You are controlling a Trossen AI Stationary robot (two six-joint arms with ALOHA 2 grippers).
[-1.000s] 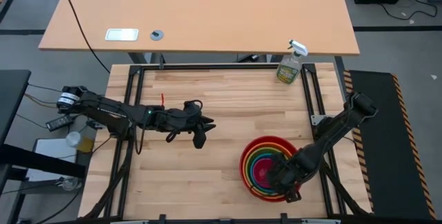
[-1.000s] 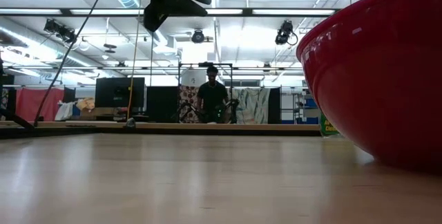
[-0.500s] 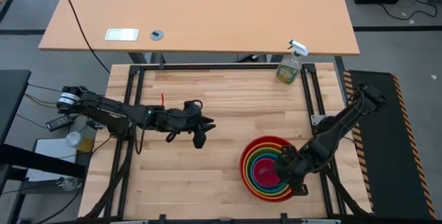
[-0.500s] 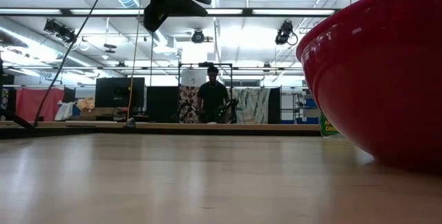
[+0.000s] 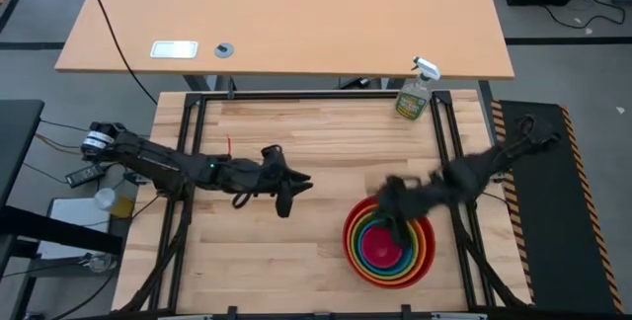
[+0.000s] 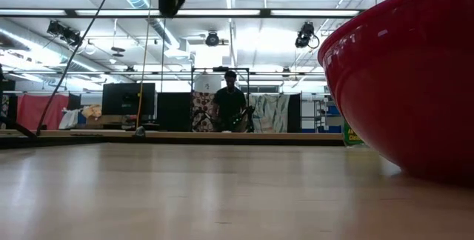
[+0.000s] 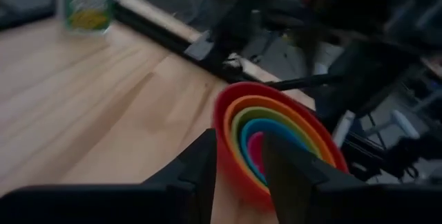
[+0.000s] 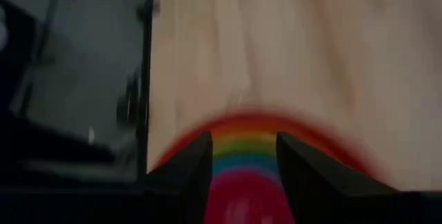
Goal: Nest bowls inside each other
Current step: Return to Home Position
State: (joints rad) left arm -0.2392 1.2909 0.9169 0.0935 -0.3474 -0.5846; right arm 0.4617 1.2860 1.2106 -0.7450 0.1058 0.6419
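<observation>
The bowls sit nested in one stack on the table's near right part: red outermost, then orange, lime green and blue, with the pink one innermost. My right gripper hovers open above the stack's far left rim, blurred; in its wrist view the fingers frame the bowls below without touching. My left gripper hangs open over the table's middle, left of the stack, pointing toward the bowls. The low view shows only the red bowl's wall, resting on the wood.
A clear spray bottle stands at the table's far right corner. Black frame rails run along the table's edges. Bare wood lies between the two grippers and along the near left. A person stands in the room far behind the table.
My right gripper has risen from the stack's near right rim and swung across it toward the table's far left, turning as it went. The nested bowls have stayed in place, and the pink bowl now shows uncovered.
</observation>
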